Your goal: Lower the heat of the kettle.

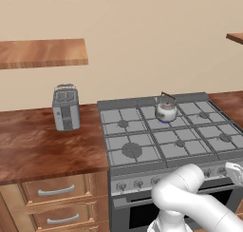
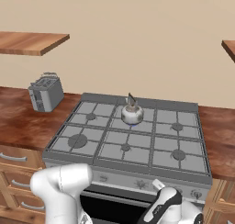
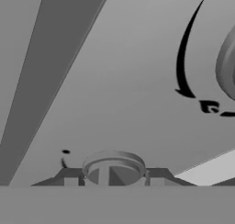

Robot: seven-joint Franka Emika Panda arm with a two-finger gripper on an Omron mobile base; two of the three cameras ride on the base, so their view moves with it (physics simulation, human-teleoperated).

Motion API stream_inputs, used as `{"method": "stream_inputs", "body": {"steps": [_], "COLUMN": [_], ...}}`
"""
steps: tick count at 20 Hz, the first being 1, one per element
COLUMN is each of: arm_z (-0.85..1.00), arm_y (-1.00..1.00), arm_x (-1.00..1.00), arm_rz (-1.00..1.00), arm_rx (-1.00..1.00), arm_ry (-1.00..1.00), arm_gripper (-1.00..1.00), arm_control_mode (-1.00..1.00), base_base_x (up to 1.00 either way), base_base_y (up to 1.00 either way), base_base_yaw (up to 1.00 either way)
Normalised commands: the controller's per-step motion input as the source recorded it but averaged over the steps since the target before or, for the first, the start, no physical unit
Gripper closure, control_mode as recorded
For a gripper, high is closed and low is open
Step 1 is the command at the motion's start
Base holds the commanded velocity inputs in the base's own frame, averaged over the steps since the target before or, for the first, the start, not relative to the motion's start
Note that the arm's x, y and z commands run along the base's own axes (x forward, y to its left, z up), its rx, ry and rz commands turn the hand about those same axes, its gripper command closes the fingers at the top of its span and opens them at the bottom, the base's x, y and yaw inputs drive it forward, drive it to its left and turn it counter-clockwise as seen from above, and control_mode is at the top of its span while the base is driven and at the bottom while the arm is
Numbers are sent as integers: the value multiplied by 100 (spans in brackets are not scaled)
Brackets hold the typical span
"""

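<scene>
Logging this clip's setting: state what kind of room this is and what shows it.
A kitchen. A gas stove with six burners sits between wood counters, a kettle on its back middle burner, a toaster to the left, and drawers below.

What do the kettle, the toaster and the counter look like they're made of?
Kettle: polished metal, going by its bright silver sheen; the thin dark handle could be plastic or coated metal. Toaster: brushed-looking silver metal with darker panels. Counter: glossy reddish-brown wood, with visible grain.
</scene>
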Motion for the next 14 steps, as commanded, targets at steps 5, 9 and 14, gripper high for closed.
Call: {"method": "stream_inputs", "body": {"steps": [5, 9, 14], "arm_z": [0, 0, 0], "arm_y": [0, 0, 0], "arm_x": [0, 0, 0], "arm_rz": [-6, -9, -12], "arm_rx": [5, 11, 13], "arm_ry": [0, 0, 0], "arm_gripper": [100, 100, 100], "arm_control_mode": [-100, -100, -100], "base_base_x": [0, 0, 0], "base_base_y": [0, 0, 0], "base_base_yaw": [0, 0, 0]}}
